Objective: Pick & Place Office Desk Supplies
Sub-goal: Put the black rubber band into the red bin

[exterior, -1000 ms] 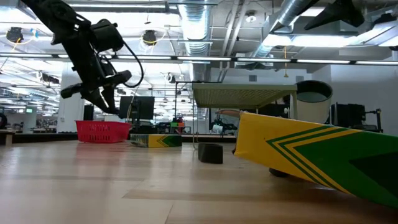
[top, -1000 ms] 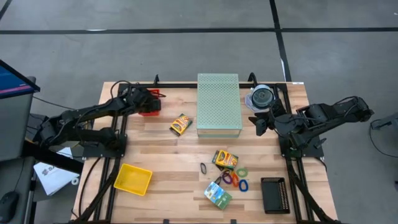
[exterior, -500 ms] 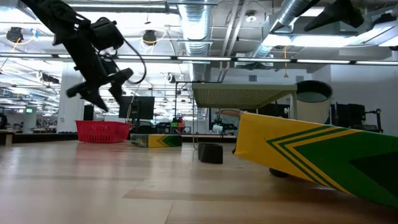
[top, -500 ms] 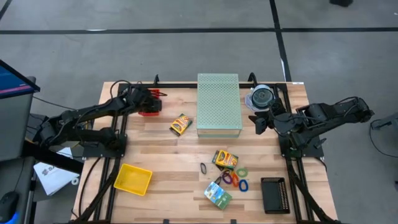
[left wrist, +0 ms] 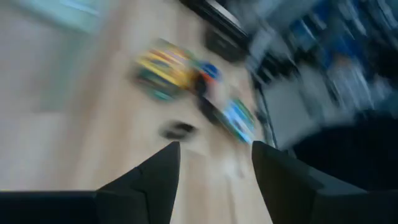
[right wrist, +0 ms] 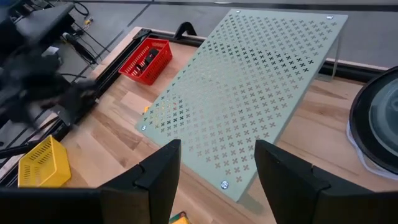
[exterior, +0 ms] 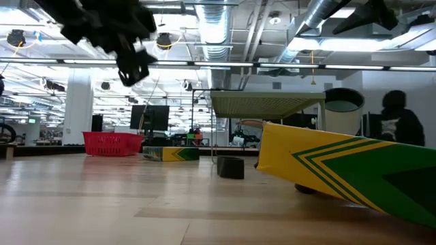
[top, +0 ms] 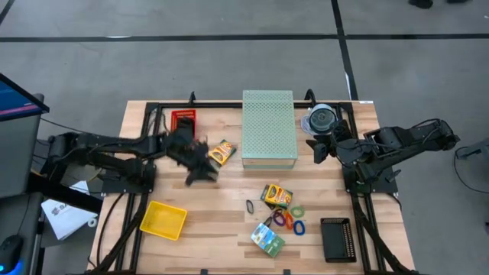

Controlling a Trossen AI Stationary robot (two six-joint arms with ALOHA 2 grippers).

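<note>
My left gripper (top: 200,168) hangs open above the table's middle left, just near-left of a little yellow-orange box (top: 222,152) that lies flat; nothing is between its fingers (left wrist: 214,146). My right gripper (top: 315,151) waits open at the right, beside the pale green perforated box (top: 269,128). Near the front lie a second yellow-green box (top: 276,195), a black clip (top: 250,206), coloured elastic loops (top: 290,220) and a green-blue packet (top: 267,238). A red basket (top: 184,122) at the far left holds a dark item (right wrist: 149,56).
A yellow basket (top: 163,220) stands near the front left and a black tray (top: 336,238) at the front right. A round clear spindle (top: 322,120) stands at the far right, close to my right gripper. Bare wood lies between the red and yellow baskets.
My left gripper opened above the red basket, then swung fast toward the table's right and near side, rolling its wrist, and now hangs beside the little yellow-orange box. The red basket now shows uncovered. My right arm kept still.
</note>
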